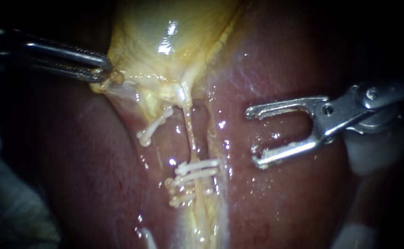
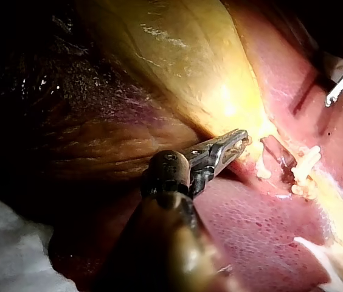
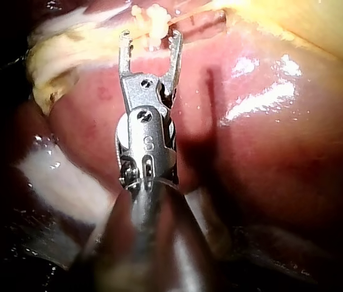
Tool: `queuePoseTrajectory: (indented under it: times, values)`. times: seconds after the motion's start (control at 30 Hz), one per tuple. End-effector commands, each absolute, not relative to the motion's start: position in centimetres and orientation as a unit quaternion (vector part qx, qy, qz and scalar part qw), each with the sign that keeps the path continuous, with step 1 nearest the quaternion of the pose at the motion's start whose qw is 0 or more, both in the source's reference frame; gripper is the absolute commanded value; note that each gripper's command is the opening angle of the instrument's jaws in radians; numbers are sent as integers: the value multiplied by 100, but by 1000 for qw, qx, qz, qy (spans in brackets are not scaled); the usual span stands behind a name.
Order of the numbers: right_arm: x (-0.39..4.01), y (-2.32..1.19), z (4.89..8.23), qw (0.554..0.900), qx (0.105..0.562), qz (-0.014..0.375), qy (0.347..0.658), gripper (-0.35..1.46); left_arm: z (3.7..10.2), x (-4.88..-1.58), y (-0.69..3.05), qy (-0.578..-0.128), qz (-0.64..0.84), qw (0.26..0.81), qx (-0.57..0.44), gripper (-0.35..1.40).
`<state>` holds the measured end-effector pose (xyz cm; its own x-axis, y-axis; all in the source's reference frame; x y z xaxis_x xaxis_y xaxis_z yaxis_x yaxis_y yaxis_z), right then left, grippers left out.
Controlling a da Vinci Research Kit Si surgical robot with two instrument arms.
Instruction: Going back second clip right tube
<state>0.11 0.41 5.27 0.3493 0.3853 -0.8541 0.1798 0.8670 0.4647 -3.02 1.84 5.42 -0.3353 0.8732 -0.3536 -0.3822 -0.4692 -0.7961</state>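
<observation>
The yellow gallbladder (image 1: 165, 41) lies over the red liver (image 1: 280, 198). My left instrument (image 1: 103, 71) is shut on the gallbladder's lower edge and holds it toward the left; the left wrist view shows the same grip (image 2: 237, 143). A thin pale right tube (image 1: 190, 131) runs down from the gallbladder and carries white clips (image 1: 197, 171) stacked across it. To its left, a short tube stub bears one white clip (image 1: 153, 127). My right instrument (image 1: 253, 137) stands open and empty over the liver, to the right of the clips. In the right wrist view the clips (image 3: 153, 15) lie just ahead of its jaws (image 3: 150, 42).
Wet, glistening liver surrounds the tubes on both sides. Pale cloth (image 2: 13, 243) shows beside the liver behind my left instrument. My right instrument's tips (image 2: 342, 88) appear beyond the clips (image 2: 305, 167) in the left wrist view.
</observation>
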Motion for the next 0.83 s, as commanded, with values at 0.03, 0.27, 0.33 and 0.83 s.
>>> queuePoseTrajectory:
  times: [0.03,0.27,0.33,0.83]
  values:
    - [11,40,525,783,249,65,566,50,545,-305,184,-305,758,415,-401,-35]
    - [10,39,524,782,251,64,567,50,571,-327,182,-308,760,407,-402,-35]
    - [10,39,524,782,251,64,567,50,578,-333,182,-310,758,408,-402,-35]
    - [10,39,524,782,251,65,567,50,582,-338,181,-313,759,406,-401,-35]
